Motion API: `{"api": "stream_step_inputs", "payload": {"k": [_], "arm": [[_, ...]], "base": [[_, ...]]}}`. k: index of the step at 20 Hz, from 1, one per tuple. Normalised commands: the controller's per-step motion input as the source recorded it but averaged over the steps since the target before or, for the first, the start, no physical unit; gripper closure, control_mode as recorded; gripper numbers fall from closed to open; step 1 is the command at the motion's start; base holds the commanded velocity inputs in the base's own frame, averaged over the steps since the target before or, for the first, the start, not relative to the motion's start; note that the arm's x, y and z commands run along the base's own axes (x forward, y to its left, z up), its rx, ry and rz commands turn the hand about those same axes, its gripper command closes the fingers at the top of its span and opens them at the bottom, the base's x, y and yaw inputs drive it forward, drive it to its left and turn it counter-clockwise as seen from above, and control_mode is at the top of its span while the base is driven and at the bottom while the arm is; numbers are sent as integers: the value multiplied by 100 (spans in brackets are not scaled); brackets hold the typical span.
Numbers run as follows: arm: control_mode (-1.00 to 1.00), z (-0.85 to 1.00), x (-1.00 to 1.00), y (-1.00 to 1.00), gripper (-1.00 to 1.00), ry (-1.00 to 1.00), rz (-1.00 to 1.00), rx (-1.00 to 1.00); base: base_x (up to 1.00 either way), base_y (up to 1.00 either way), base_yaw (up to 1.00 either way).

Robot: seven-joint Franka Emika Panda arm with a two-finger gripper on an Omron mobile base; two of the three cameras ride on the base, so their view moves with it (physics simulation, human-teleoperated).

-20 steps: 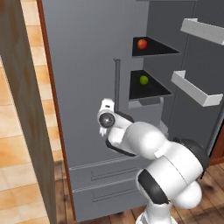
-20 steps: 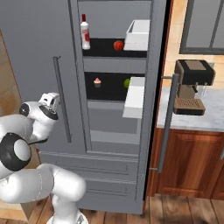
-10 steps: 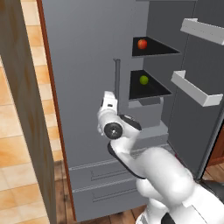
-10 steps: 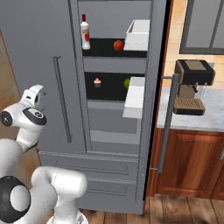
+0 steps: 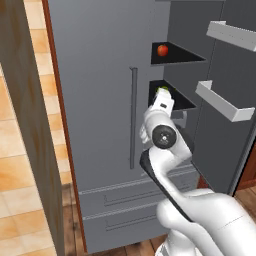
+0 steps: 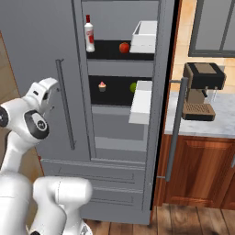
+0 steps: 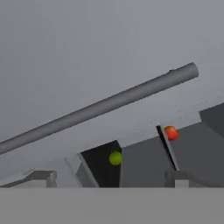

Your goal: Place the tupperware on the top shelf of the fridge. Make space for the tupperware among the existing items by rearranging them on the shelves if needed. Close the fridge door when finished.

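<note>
The fridge (image 6: 41, 41) stands open, bottle (image 6: 89, 33) label unreadable; the gripper's (image 6: 48, 85) opening I cannot tell.

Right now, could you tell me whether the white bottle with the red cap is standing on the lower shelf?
No, the white bottle stands on the top shelf, left of the red fruit.

Glossy white rounded arm (image 5: 165, 170), dark joints

Readable text: I can make out none in any view.
Bottle (image 6: 89, 33): its label is a blur, no letters I can read.
Coffee machine (image 6: 200, 91): no brand or markings I can read.
Fridge (image 6: 41, 55): plain grey, unmarked.
</note>
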Motion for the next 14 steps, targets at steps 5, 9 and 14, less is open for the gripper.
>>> {"api": "stream_step_inputs", "payload": {"k": [5,9,14], "arm": [[-100,24,-49,-62,-100,-12,-43,24],[-100,1,-16,-98,-100,-18,-28,67],[-100,4,-68,-100,-100,-3,-4,83]], "base": [[0,0,0],[0,0,0],[0,0,0]]}}
